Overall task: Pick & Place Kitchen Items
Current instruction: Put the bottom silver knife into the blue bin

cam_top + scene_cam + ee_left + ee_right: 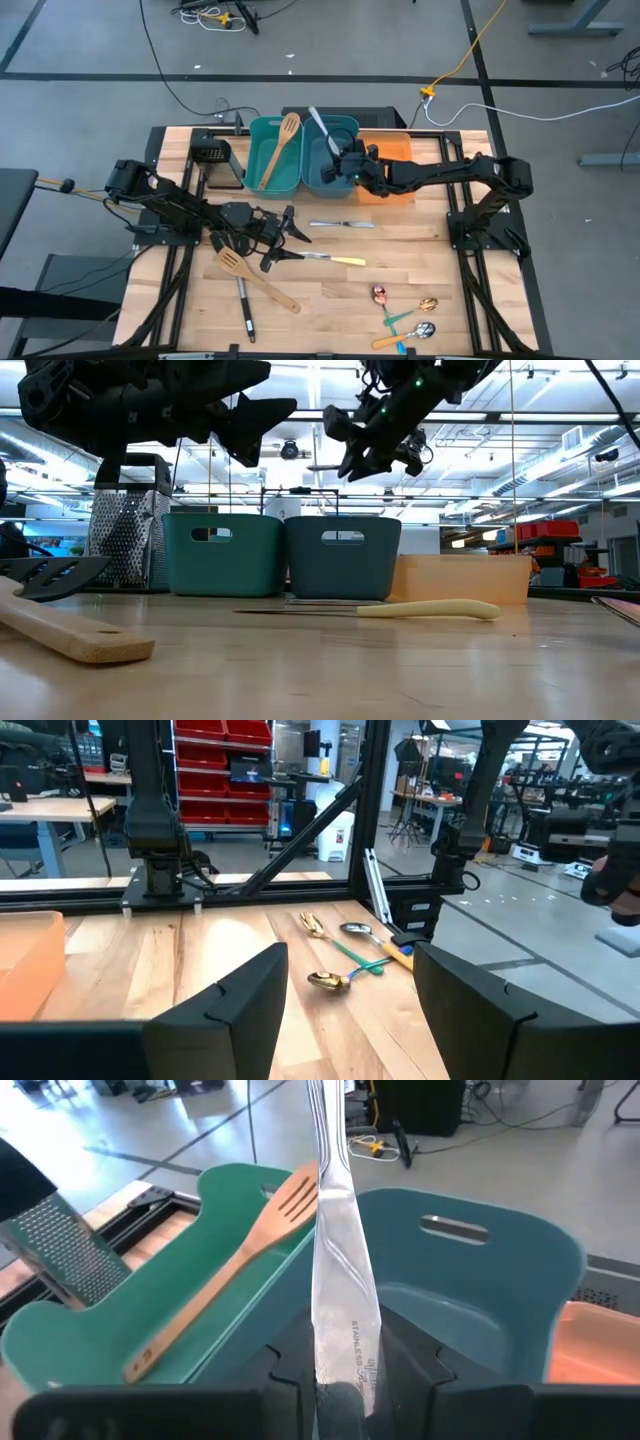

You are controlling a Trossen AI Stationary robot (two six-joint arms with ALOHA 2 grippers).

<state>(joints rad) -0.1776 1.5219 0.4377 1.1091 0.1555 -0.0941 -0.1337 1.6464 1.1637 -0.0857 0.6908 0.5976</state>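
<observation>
My right gripper (348, 166) hovers over the blue-grey bin (328, 165), shut on a silver table knife (338, 1230) that points up and away over the bin. A wooden slotted spatula (279, 150) leans in the teal bin (262, 160), head up on the far rim. My left gripper (290, 232) stands open above the table's middle, holding nothing. On the table lie a silver knife (342, 224), a yellow-handled knife (327, 259), a wooden spatula (256, 280), a black turner (243, 306) and three spoons (405, 312). My right gripper pinches the knife's wide flat end (345, 1352), the one stamped with lettering, between its two fingers (405, 1365). The knife runs on along the fingers and out past their tips, slanting upward. It is lifted clear above the blue-grey bin.
An orange bin (392, 150) stands right of the blue-grey one at the far edge. A metal box (212, 156) grater stands left of the teal bin. Bare wood lies between the bins and the knives on the table.
</observation>
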